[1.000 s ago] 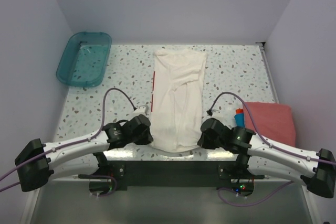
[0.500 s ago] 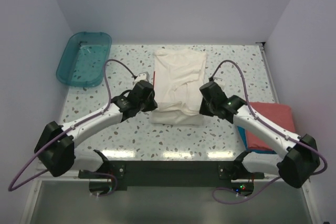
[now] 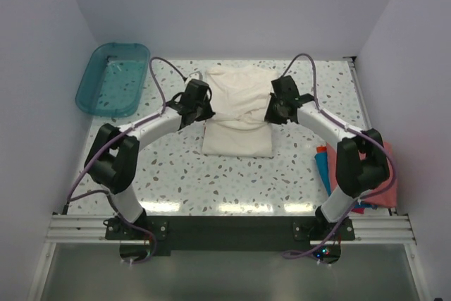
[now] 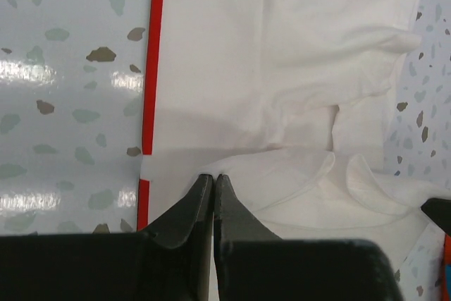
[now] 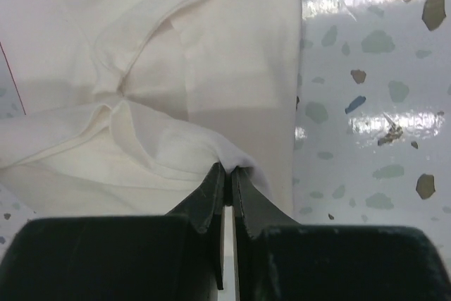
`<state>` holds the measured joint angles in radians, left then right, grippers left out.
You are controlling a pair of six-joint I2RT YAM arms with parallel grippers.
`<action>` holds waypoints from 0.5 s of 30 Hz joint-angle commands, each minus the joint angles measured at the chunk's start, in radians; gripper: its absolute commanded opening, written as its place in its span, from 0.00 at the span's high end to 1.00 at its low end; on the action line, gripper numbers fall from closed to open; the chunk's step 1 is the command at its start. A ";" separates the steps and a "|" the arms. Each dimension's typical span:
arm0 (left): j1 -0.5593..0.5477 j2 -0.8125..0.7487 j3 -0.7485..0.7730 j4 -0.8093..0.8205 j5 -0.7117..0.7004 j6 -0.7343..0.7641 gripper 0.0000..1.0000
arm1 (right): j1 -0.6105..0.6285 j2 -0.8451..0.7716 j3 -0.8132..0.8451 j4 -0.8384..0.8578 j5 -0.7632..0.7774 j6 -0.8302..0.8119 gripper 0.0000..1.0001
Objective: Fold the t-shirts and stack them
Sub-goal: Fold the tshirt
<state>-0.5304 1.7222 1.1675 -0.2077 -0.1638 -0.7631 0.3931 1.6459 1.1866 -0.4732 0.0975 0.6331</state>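
cream-white t-shirt [image 3: 238, 132]: sits pretty much dead centre in the top view, a touch above the middle, on the far half of the table. It's a rough rectangle, doubled over, with a looser layer on top of a flat one.
long axis: runs up-down in the frame, away from the arm bases. The short ends face the top and bottom of the picture. The bottom end looks clean and straight, and the upper end is all rumpled.
red stripe [image 4: 150, 68]: a thin red line down the shirt's left edge in the left wrist view, running the same way as the long axis, with a little break low in that frame.
left gripper [image 4: 213, 182]: fingers pressed together, pinching the edge of the top layer on the shirt's left side, upper part.
right gripper [image 5: 227, 173]: same deal, fingers squeezed onto a fold of the top layer on the shirt's right side. The two grippers sit level with each other in the top view, with the shirt between them.
other shirts: the salmon-red t-shirt [image 3: 386, 174] and the blue t-shirt [image 3: 322, 166] are at the right edge, lower right, partly hidden by the right arm and well apart from the cream one.
table [image 3: 176, 174]: glossy white with grey-green and brown speckles, and a strip of glare near the bottom edge.
teal tub [image 3: 113, 79]: see-through plastic, upper left corner of the table, well apart from the shirt.
walls [image 3: 232, 5]: plain and pale, closing in the left, back and right.
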 commanded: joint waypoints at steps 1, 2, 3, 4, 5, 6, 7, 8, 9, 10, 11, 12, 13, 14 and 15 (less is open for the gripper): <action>0.052 0.074 0.086 0.099 0.039 0.036 1.00 | -0.043 0.083 0.128 0.068 -0.065 -0.042 1.00; 0.070 0.106 0.105 0.108 0.053 0.042 1.00 | -0.051 0.107 0.148 0.068 -0.076 -0.046 1.00; 0.081 0.125 0.115 0.146 0.107 0.053 1.00 | -0.066 0.153 0.183 0.070 -0.082 -0.050 1.00; 0.092 0.141 0.127 0.157 0.130 0.077 0.98 | -0.075 0.173 0.203 0.068 -0.096 -0.055 1.00; 0.111 0.170 0.150 0.168 0.148 0.087 0.85 | -0.086 0.192 0.234 0.073 -0.096 -0.058 1.00; 0.121 0.183 0.159 0.180 0.161 0.096 0.77 | -0.101 0.228 0.246 0.077 -0.120 -0.062 0.87; 0.142 0.192 0.170 0.186 0.197 0.105 0.61 | -0.109 0.247 0.263 0.077 -0.134 -0.067 0.78; 0.154 0.200 0.173 0.191 0.220 0.108 0.55 | -0.115 0.267 0.312 0.043 -0.140 -0.073 0.70; 0.167 0.195 0.172 0.192 0.245 0.108 0.48 | -0.125 0.285 0.333 0.019 -0.139 -0.093 0.55; 0.176 0.185 0.166 0.192 0.254 0.113 0.44 | -0.126 0.281 0.344 0.009 -0.136 -0.104 0.49; 0.190 0.150 0.141 0.192 0.260 0.117 0.39 | -0.125 0.267 0.335 0.005 -0.115 -0.111 0.45; 0.193 0.127 0.126 0.232 0.253 0.125 0.37 | -0.126 0.250 0.323 0.010 -0.107 -0.119 0.41; 0.193 0.105 0.100 0.231 0.242 0.137 0.36 | -0.126 0.205 0.308 0.016 -0.101 -0.121 0.41; 0.193 0.067 0.089 0.226 0.236 0.142 0.36 | -0.125 0.187 0.277 0.021 -0.085 -0.125 0.41; 0.191 0.051 0.080 0.209 0.228 0.142 0.36 | -0.116 0.164 0.263 0.018 -0.081 -0.128 0.41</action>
<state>-0.3382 1.8912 1.2652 -0.0647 0.0414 -0.6651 0.2626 1.9194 1.4635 -0.4534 -0.0006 0.5446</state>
